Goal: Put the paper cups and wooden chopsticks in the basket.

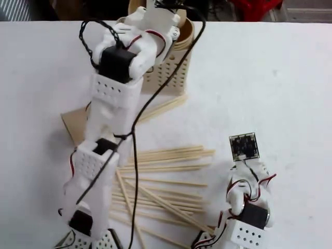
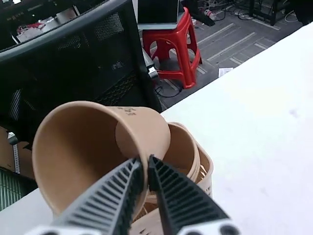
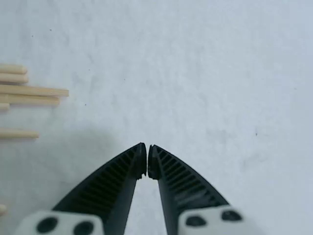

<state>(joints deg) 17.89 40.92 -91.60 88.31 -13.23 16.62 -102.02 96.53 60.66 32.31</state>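
Left pincer pinches the rim of a paper cup above the basket.

Right pincer is pressed together, empty, near ends of wooden chopsticks.

From above, the wooden chopsticks lie scattered across the near tabletop; the basket stands at its far edge.

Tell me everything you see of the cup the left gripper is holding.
The paper cup is plain brown and looks like thin paperboard. It is tilted onto its side, mouth toward the wrist camera. The left gripper pinches its rim wall, holding it just above the basket, where another cup sits.
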